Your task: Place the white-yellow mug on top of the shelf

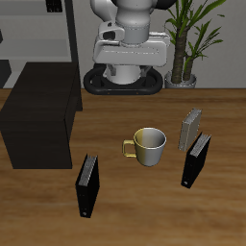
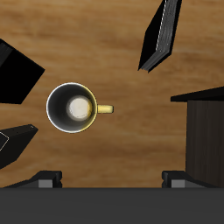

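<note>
— Where's the cup?
— The cream-white mug with its yellow handle stands upright on the wooden table, apart from the big matte black shelf.
— And your hand?
— My wrist view shows only my fingers' dark tips, parted and empty; the exterior view hides them

The white-yellow mug stood upright on the wooden table, seen from directly above, its yellow handle pointing toward the shelf. Mug and shelf were apart. A black book lay beyond the handle side. Another black book and a third dark one sat near the mug's opposite side. Gripper fingertips were only partly visible at the frame edge.
</note>
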